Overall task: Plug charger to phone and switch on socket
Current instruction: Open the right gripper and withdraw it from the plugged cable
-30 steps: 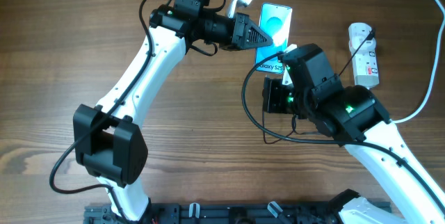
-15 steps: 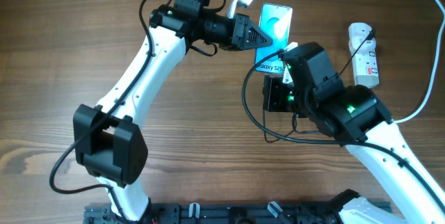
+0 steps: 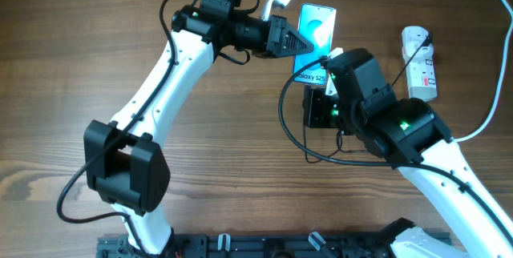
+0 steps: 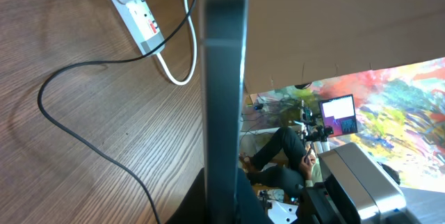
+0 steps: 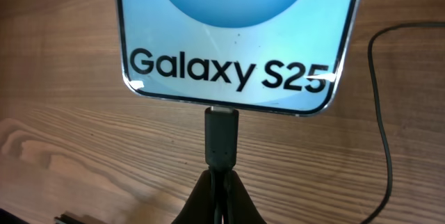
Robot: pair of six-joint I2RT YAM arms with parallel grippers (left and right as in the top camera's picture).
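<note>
Overhead, nothing has moved since the earlier frames: both of my arms hold the same pose over the wooden table [image 3: 96,42]. My left claw [image 3: 307,43] is clenched on one long edge of the phone [image 3: 318,26], whose cyan screen faces up. My right arm's wrist is just below the phone's lower end, so my right claw is hidden from above. The socket [image 3: 420,64] lies well apart to the right with a black plug [image 3: 422,40] in it, and its white cord [image 3: 490,112] runs off toward the table edge. The charger [image 3: 290,126] loops as a thin black cable under my right wrist. Left wrist view: the phone [image 4: 222,78] stands edge-on down the middle and blocks much of the scene, with my left claw [image 4: 219,200] gripping it at the bottom. Beyond it lie the socket [image 4: 135,8] and the charger [image 4: 83,123] curling across the wood. Right wrist view: my right claw [image 5: 221,186] is pinched on the charger [image 5: 221,137], and its plug tip touches the phone [image 5: 236,36] at the middle of the short edge, just below the "Galaxy S25" text. I cannot tell whether the plug is fully seated.
</note>
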